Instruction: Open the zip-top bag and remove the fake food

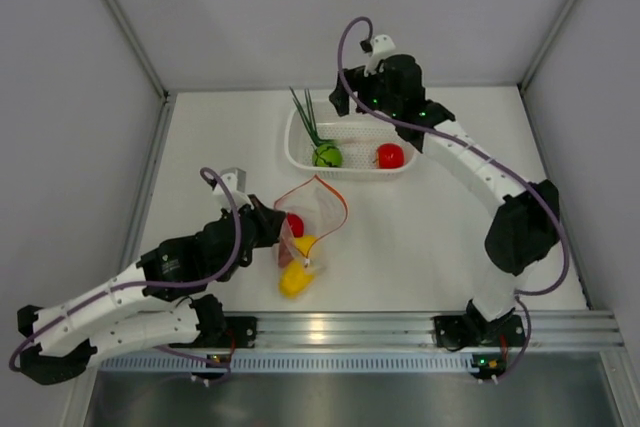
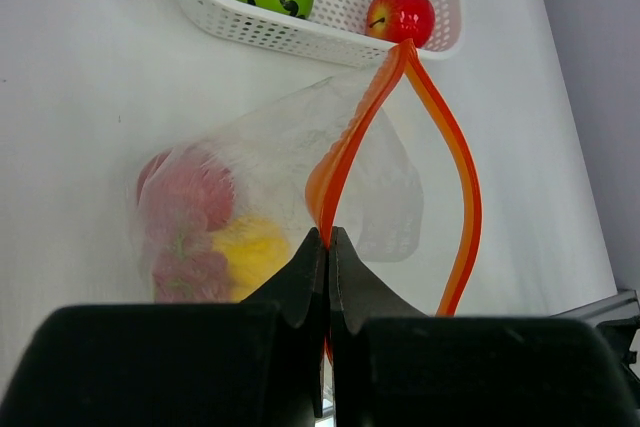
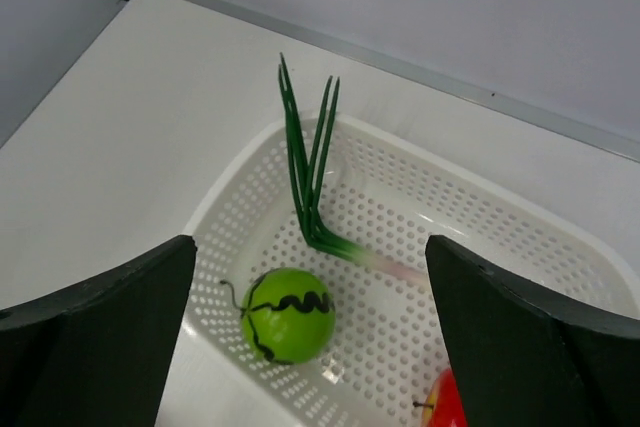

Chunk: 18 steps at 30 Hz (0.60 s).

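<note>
One clear zip-top bag [image 2: 270,147], orange zip [image 2: 466,197] gaping, L gripper [image 2: 328,247] pinching.

The left arm [image 1: 100,297] and right arm [image 1: 465,152] are built of white shells joined by black joint housings. A purple cable [image 1: 343,47] is run along each (looped free near the wrist). Small green lights [image 1: 424,105] are seen on the right arm. The left pincer [image 2: 328,247] and right pincer [image 3: 310,247] are moulded in matte black.

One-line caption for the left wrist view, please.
Left jaws shut on the orange zip strip of the open zip-top bag; fake food inside, white basket beyond.
</note>
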Motion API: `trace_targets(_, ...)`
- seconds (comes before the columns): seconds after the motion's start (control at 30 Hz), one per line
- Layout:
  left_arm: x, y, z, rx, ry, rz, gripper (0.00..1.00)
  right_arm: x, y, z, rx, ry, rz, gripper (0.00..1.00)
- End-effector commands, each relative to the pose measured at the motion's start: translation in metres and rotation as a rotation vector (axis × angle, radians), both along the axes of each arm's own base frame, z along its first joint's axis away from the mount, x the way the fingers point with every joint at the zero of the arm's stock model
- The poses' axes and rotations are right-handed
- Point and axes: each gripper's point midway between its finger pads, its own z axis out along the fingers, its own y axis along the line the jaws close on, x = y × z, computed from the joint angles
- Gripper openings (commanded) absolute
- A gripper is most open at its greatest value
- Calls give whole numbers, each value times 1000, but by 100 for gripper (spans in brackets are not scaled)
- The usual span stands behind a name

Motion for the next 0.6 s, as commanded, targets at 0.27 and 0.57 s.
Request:
trace_targets(0.27,12,-11,26,-47,-23,50,0,-161,-4,59,238,235,254,56)
trace_targets(0.57,11,-3,27,-125,-14,95,0,-268,49,58,223,245,401,45)
